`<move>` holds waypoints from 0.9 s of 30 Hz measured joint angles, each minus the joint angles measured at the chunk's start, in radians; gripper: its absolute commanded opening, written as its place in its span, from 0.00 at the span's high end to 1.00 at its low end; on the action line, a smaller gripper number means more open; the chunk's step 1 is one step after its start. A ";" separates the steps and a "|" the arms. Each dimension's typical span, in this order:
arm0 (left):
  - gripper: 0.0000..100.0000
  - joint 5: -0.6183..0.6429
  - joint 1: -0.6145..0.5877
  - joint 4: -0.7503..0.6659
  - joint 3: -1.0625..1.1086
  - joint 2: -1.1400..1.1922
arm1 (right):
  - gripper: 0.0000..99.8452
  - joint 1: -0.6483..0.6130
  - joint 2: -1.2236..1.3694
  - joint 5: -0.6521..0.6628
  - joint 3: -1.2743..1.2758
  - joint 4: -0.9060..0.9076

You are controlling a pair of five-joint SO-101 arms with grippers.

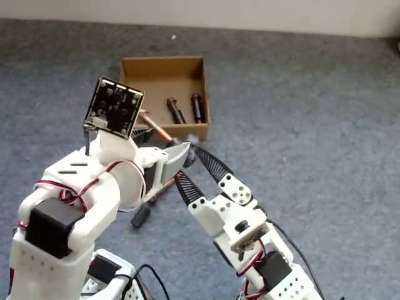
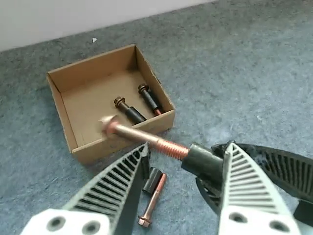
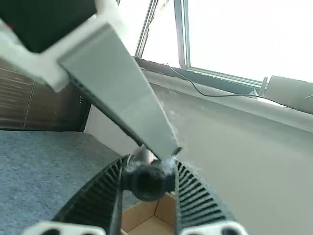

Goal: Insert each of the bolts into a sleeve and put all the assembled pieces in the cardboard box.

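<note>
Grey carpet [image 1: 325,94] spreads across the whole floor and runs up to a pale wall [image 1: 250,12] at the far edge. Bright daylight pours in through a window [image 3: 244,34], and a thin cable [image 3: 210,93] trails along its sill [image 3: 230,105], with plain light wall beneath.

From above, the left arm [image 1: 94,187] covers the near left corner of the box [image 1: 162,62] and much of the raised bolt [image 1: 159,132], whose head is blurred in the left wrist view, while the right wrist view's edge cuts off the box.
</note>
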 measured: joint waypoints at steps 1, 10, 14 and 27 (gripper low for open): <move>0.74 0.000 0.000 0.000 0.000 0.002 | 0.99 0.002 0.000 0.000 0.000 0.000; 0.74 0.000 0.000 0.000 0.000 -0.006 | 0.99 0.003 0.000 0.000 0.000 0.000; 0.75 0.000 0.000 0.000 0.000 -0.002 | 0.99 0.003 0.000 0.000 0.000 0.000; 0.74 -0.014 -0.146 0.032 0.020 0.002 | 0.99 0.196 -0.005 -0.092 0.000 0.144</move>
